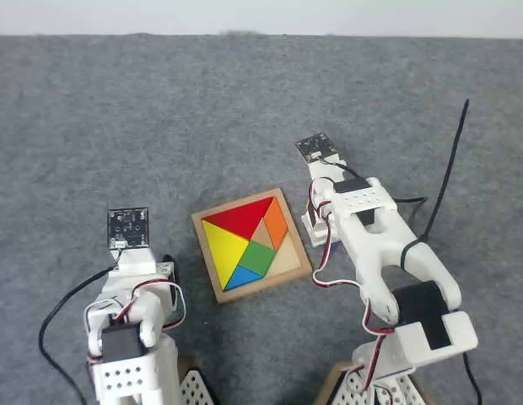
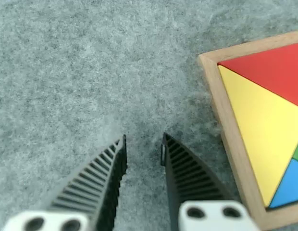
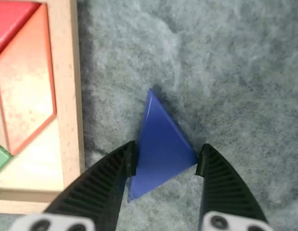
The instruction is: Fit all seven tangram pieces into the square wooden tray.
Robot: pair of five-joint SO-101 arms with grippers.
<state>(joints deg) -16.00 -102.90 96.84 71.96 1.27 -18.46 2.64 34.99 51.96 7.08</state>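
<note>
The square wooden tray [image 1: 199,221] lies mid-table with a red triangle [image 1: 243,215], a yellow triangle [image 1: 221,246], an orange parallelogram [image 1: 277,224], a green square [image 1: 260,256] and a small blue triangle [image 1: 243,276] in it. Bare wood [image 1: 287,260] shows in its right corner. Just outside the tray's rim [image 3: 67,96], a darker blue triangle [image 3: 161,130] rests on the carpet. My right gripper [image 3: 168,151] is shut on it, a fingertip against each side. My left gripper [image 2: 143,142] is open over bare carpet, left of the tray's corner [image 2: 209,62].
Grey carpet [image 1: 118,110] covers the whole table. The right arm [image 1: 363,211] stands close against the tray's right side, with a black cable [image 1: 447,169] trailing behind it. The left arm [image 1: 135,287] sits at the front left.
</note>
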